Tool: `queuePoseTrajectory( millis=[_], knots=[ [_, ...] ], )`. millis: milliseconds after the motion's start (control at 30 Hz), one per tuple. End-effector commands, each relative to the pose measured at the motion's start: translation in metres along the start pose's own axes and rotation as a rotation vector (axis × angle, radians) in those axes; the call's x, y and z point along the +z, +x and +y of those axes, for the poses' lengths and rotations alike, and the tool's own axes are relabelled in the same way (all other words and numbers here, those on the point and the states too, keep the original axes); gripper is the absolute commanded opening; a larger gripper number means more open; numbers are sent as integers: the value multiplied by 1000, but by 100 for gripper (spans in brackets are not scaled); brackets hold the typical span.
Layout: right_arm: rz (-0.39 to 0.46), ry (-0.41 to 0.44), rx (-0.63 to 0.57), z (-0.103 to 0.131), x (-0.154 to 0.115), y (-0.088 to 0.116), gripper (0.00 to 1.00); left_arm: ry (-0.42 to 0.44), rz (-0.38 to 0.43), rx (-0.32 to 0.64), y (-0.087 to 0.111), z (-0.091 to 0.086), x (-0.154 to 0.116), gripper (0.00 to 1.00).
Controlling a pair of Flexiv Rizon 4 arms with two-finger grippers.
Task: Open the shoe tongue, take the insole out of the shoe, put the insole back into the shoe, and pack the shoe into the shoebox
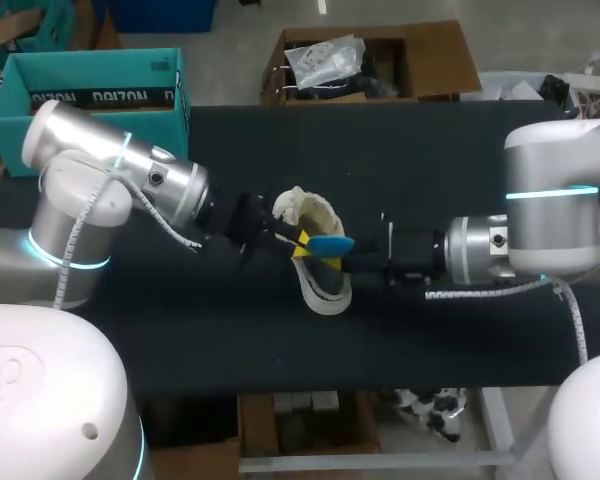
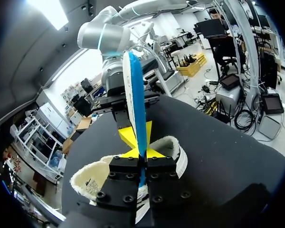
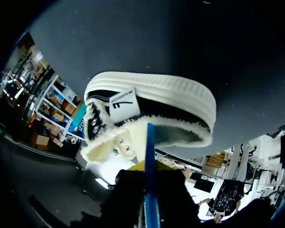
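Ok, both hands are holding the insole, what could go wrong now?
Both the left hand and right hand pinch the blue insole at once, so uneven pulls could bend or drop it. The shoe sits unheld on the table, so pushing the insole in might shove it aside.

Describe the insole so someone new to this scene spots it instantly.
On the black table, find the cream fleece-lined shoe at its middle. Just above its opening, the left gripper and right gripper both clamp a thin flat sheet: the insole, the only bright blue thing over the table.
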State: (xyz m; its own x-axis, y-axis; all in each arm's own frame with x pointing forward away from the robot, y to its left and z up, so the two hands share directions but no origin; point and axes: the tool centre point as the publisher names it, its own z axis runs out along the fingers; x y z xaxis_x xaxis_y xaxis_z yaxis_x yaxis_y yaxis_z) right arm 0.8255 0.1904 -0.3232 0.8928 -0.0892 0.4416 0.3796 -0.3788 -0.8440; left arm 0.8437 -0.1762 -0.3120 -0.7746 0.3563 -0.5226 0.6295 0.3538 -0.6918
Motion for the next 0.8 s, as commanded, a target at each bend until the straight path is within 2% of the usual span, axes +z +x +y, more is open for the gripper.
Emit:
queuePoseTrajectory(
  millis=[33,267,533,600,633,700,767,800],
  knots=[
    [-3,-17,9,12,2,8,0,-9,-11,-14,-2,11,2,0],
    [1,-56,33,22,8,19,0,-3,-39,-57,-5,24,3,0],
    [6,-65,34,21,7,13,0,16,-36,-62,-7,23,2,0],
    [10,-69,33,19,6,10,0,17,-32,-58,-6,20,1,25],
    [14,-70,27,17,4,7,0,19,-30,-56,-7,19,1,35],
    [17,-79,23,14,2,4,0,18,-25,-51,-7,17,1,41],
    [22,-84,16,10,0,0,0,16,-23,-47,-7,16,0,38],
    [24,-86,13,8,-1,-2,0,14,-23,-46,-7,15,0,33]
  ],
)
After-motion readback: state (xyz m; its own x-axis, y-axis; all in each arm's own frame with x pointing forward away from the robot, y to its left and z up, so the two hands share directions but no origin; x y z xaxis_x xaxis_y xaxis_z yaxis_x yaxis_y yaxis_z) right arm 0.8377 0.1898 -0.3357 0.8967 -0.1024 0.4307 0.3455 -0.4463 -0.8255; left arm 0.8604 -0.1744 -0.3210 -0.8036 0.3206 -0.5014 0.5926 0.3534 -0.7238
